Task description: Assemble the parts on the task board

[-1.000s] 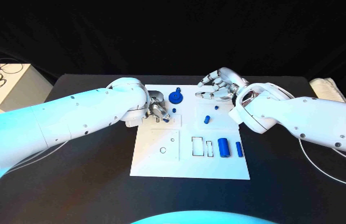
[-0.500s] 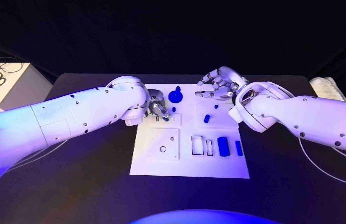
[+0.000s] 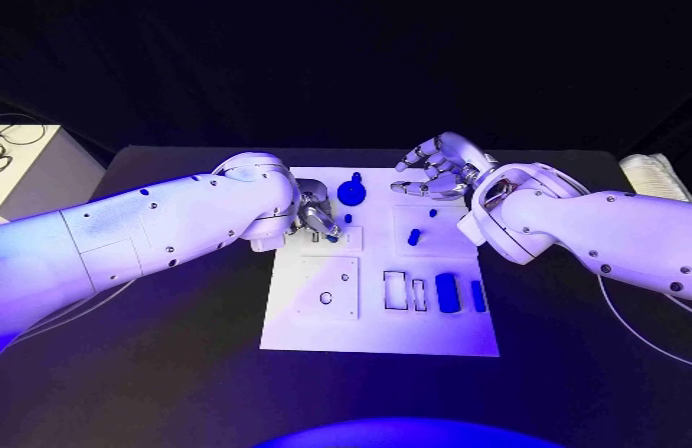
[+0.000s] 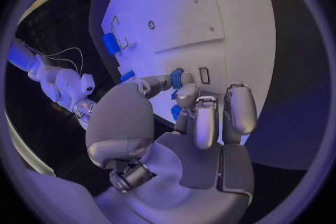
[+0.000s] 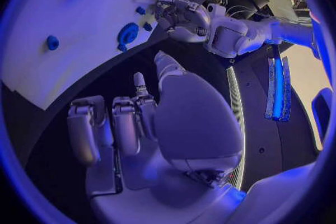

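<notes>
Reaching in from the left, the silver left hand [image 3: 316,220] is seen pinching a small blue cylindrical part [image 4: 176,78] between thumb and fingertip, low over the left side of the white rectangular task board [image 3: 378,333]. A blue round disc part [image 3: 352,195] lies just beside it. Farther right, the silver right hand [image 3: 436,169] is held above the board's far edge, fingers spread, nothing grasped.
</notes>
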Tool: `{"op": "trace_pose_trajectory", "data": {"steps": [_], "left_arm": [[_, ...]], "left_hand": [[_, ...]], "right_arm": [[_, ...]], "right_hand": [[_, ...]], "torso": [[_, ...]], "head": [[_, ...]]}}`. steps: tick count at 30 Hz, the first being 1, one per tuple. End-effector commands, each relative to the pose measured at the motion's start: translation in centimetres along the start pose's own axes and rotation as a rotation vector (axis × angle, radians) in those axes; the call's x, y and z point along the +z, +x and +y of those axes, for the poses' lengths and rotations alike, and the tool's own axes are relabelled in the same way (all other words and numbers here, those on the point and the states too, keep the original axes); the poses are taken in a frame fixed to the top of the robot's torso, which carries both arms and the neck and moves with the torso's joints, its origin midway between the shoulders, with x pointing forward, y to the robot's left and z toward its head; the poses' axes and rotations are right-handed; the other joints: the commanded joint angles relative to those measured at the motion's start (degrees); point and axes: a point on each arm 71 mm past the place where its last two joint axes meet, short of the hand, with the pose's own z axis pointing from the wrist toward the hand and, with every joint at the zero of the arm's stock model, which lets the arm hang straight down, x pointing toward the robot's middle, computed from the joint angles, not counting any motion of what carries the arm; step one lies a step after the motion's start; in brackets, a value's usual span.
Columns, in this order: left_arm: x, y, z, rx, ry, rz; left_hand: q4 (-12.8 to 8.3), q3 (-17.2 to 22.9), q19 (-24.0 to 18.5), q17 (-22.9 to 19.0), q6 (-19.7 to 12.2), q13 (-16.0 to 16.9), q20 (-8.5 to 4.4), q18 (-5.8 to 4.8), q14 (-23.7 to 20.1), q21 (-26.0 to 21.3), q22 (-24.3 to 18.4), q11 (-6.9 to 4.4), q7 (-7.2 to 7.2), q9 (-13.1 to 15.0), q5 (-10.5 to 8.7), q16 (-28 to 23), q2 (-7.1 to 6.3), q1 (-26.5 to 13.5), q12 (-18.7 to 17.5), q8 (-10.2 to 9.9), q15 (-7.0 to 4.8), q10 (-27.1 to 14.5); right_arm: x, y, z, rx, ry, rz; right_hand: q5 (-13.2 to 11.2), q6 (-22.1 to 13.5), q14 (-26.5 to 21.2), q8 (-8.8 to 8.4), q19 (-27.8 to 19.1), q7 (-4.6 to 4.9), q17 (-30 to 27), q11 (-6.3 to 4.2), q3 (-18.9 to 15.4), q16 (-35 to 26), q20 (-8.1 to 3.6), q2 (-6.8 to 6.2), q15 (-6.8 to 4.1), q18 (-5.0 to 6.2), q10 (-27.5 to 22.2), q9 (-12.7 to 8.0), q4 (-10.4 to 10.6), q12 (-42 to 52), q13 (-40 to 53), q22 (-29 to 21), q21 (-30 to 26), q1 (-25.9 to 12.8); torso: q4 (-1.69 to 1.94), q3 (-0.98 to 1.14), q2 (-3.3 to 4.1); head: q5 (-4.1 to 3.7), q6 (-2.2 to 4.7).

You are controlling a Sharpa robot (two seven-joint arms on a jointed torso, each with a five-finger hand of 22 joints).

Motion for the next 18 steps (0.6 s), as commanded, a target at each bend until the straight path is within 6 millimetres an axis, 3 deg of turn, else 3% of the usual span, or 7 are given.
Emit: {"op": "trace_pose_trajectory", "data": {"steps": [1,11,18], "left_arm": [[0.22,1.20,0.06,0.025,-0.004,0.066],[0.12,1.22,0.18,0.033,-0.007,0.066],[0.11,1.26,0.19,0.032,-0.007,0.072]], "left_hand": [[-7.39,7.76,0.57,15.08,4.04,0.19,0.01,-0.56,6.07,0.32,0.19,-0.37,-3.51,0.17,0.65,0.25,0.70,0.34,0.24,0.43,-0.51,0.84],[-8.71,9.06,1.47,15.08,4.97,1.16,-0.29,-0.80,6.07,0.80,1.38,-0.59,-3.72,0.27,3.27,0.25,0.57,-0.29,0.54,0.51,-0.70,1.91],[-8.76,9.09,1.54,15.08,5.02,1.21,-0.30,-0.83,6.07,0.84,1.48,-0.60,-3.73,0.28,3.43,0.25,0.57,-0.34,0.56,0.51,-0.71,1.96]], "right_arm": [[-0.02,0.14,0.10,-0.004,-0.012,0.014],[-0.01,0.16,0.10,-0.004,-0.012,0.015],[-0.01,0.19,0.11,-0.005,-0.013,0.016]], "right_hand": [[0.04,-0.23,5.62,0.34,5.10,0.04,14.20,-0.19,0.20,-0.01,-0.37,-0.04,-0.32,-0.40,-0.40,0.06,0.07,-0.23,8.60,13.98,-0.24,-0.47],[0.04,-0.23,5.62,0.34,5.10,0.04,14.20,-0.19,0.20,-0.01,-0.37,-0.04,-0.32,-0.40,-0.40,0.06,0.07,-0.23,8.60,13.98,-0.24,-0.47],[0.04,-0.23,5.62,0.34,5.10,0.04,14.20,-0.19,0.20,-0.01,-0.37,-0.04,-0.32,-0.40,-0.40,0.06,0.07,-0.23,8.60,13.98,-0.24,-0.47]], "torso": [[0.01,0.00,0.00],[0.04,0.00,-0.01],[0.01,0.02,0.04]], "head": [[-0.04,-0.07],[0.03,-0.16],[0.02,-0.15]]}}
